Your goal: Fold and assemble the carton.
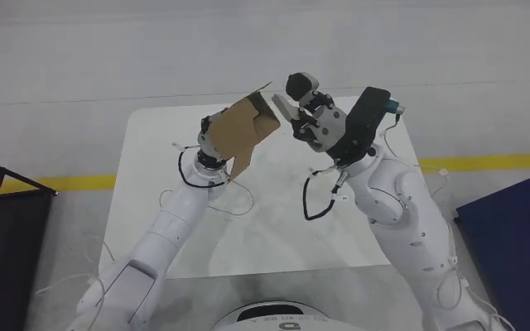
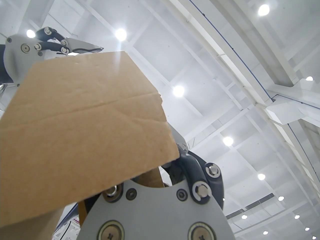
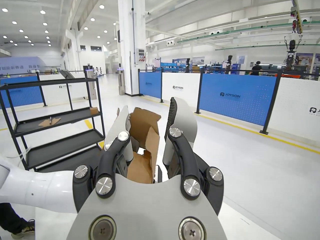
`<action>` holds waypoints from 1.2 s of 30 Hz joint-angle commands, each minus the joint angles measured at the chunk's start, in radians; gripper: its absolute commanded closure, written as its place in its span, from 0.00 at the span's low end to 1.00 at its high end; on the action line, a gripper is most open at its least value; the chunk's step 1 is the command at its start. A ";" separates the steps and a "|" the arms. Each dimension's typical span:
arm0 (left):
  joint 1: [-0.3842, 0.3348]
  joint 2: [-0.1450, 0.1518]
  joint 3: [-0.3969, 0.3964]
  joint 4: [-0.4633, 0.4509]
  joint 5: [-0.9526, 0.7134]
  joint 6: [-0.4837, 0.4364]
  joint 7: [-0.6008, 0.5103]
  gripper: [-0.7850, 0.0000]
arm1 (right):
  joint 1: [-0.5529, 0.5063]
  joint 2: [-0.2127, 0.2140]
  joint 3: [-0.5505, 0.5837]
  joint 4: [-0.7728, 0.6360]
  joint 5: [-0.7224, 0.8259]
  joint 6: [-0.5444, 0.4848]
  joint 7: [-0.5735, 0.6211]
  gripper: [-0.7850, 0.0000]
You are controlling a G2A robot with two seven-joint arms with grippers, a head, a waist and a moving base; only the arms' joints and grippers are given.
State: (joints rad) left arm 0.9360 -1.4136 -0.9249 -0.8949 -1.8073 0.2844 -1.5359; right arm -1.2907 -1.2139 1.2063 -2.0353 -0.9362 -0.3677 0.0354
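Observation:
A brown cardboard carton (image 1: pixel 248 128) is held up above the white table (image 1: pixel 273 223), partly folded, with a flap sticking up at its far end. My left gripper (image 1: pixel 214 139) is shut on the carton's lower end. In the left wrist view the carton (image 2: pixel 82 126) covers most of that gripper, and one dark finger (image 2: pixel 192 166) shows beside it. My right gripper (image 1: pixel 288 116) is open, right next to the carton's far right edge. In the right wrist view the carton (image 3: pixel 143 136) sits just beyond and between the spread fingers (image 3: pixel 180 116), its open inside facing me.
A black shelf rack (image 3: pixel 57 131) stands on the floor off the table's far left side. A yellow floor line (image 1: pixel 74 182) runs under the table. A dark frame (image 1: pixel 21 223) sits at the left edge, a blue panel (image 1: pixel 497 232) at the right.

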 commanded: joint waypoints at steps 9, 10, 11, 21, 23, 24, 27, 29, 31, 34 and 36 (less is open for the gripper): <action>0.005 -0.001 -0.005 -0.009 0.009 0.000 0.000 1.00 | 0.000 -0.004 -0.038 -0.010 -0.049 0.016 0.049 0.54; 0.006 -0.001 -0.006 -0.009 0.009 0.000 0.000 1.00 | 0.001 -0.004 -0.040 -0.009 -0.053 0.018 0.054 0.54; 0.007 -0.001 -0.007 -0.010 0.009 0.000 0.000 1.00 | 0.002 -0.004 -0.041 -0.009 -0.058 0.020 0.056 0.54; 0.010 -0.003 -0.009 -0.016 0.013 0.000 0.000 1.00 | 0.016 -0.009 -0.052 0.016 -0.088 0.061 0.098 0.55; 0.010 -0.003 -0.011 -0.017 0.012 0.000 0.000 1.00 | 0.015 -0.009 -0.051 0.015 -0.084 0.060 0.107 0.55; 0.010 -0.003 -0.011 -0.017 0.012 0.000 0.000 1.00 | 0.015 -0.009 -0.050 0.015 -0.082 0.059 0.108 0.55; 0.008 -0.003 -0.014 -0.016 0.014 0.000 0.000 1.00 | 0.011 -0.010 -0.037 0.002 -0.052 0.065 0.092 0.53; 0.008 -0.003 -0.014 -0.016 0.016 0.000 0.000 1.00 | 0.003 -0.011 -0.028 -0.022 -0.026 0.063 0.078 0.52; 0.006 -0.003 -0.015 -0.014 0.017 0.000 0.000 1.00 | -0.007 -0.011 -0.029 -0.039 -0.011 0.056 0.076 0.49; 0.005 -0.003 -0.015 -0.013 0.016 0.000 0.000 1.00 | -0.013 -0.012 -0.040 -0.047 -0.007 0.051 0.087 0.41; 0.005 -0.002 -0.015 -0.013 0.017 0.000 0.000 1.00 | -0.010 -0.013 -0.050 -0.042 -0.011 0.053 0.093 0.39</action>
State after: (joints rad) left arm 0.9411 -1.4161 -0.9395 -0.9076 -1.7909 0.2844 -1.5359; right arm -1.3030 -1.2266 1.1605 -2.0808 -0.9445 -0.3162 0.1258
